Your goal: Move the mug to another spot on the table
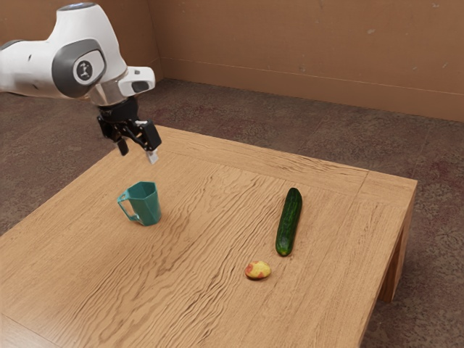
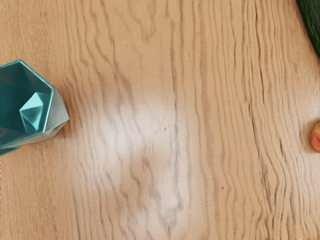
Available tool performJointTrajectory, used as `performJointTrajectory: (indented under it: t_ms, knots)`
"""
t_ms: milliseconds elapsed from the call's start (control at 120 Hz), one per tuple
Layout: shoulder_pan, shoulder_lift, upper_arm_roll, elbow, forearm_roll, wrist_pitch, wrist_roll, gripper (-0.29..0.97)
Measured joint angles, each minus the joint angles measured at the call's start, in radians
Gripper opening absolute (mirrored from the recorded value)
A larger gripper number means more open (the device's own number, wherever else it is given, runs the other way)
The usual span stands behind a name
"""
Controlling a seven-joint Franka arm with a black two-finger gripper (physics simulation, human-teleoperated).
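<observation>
Overhead, holds the pincer (image 1: 138, 151) wide open and empty above the desk (image 1: 217, 304). Sees the teal mug (image 1: 141, 203) (image 2: 27, 107) upright at six o'clock from the pincer, untouched; cucumber (image 1: 288, 221) (image 2: 312, 22) at the mug's three o'clock, well apart; small yellow-red fruit (image 1: 257, 270) (image 2: 316, 136) near the cucumber's seven o'clock.

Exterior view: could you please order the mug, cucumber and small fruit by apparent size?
1. cucumber and mug: too close to rank; the cucumber is longer, the mug bulkier.
2. small fruit: clearly smallest.

No legible text, round emblem (image 1: 85, 69) on arm (image 1: 36, 65) (unreadable)
</observation>
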Motion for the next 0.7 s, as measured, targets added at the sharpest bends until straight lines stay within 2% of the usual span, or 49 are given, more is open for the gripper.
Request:
performJointTrajectory:
  t_ms: [183, 300, 442, 608, 700]
  knots:
    - [0.032, 0.014, 0.003, -0.017, 0.022, 0.027, 0.022, 0.68]
    - [0.089, 0.03, 0.003, -0.067, 0.059, 0.081, 0.046, 0.68]
    - [0.178, 0.055, 0.002, -0.154, 0.065, 0.181, 0.118, 0.68]
    - [0.279, 0.132, 0.0, -0.197, -0.029, 0.312, 0.294, 0.68]
    - [0.295, 0.185, -0.002, -0.19, -0.094, 0.36, 0.42, 0.68]
